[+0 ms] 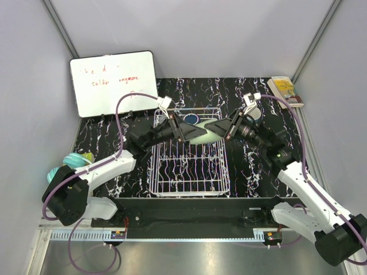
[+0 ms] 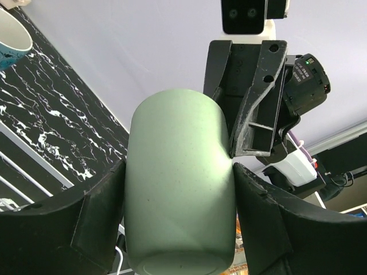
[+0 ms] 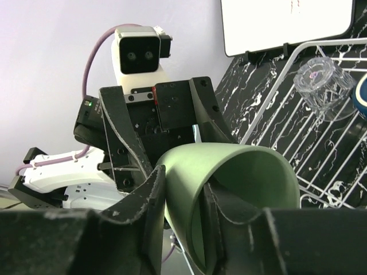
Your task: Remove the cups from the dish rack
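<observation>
The left end effector [image 2: 178,192] is clenched on the pale green tumbler [image 1: 204,137], one finger pressed to each side of its body. The right end effector [image 3: 184,197] is grasping the same tumbler at its mouth, with one finger inside the rim and the other outside against the wall. The tumbler lies on its side in the air between them, over the far half of the dish rack [image 1: 191,193]. A clear glass [image 3: 321,86] rests tipped over in the rack. The rack sits mid-worktop [image 1: 103,132], with a whiteboard [image 1: 112,80] at the far left.
</observation>
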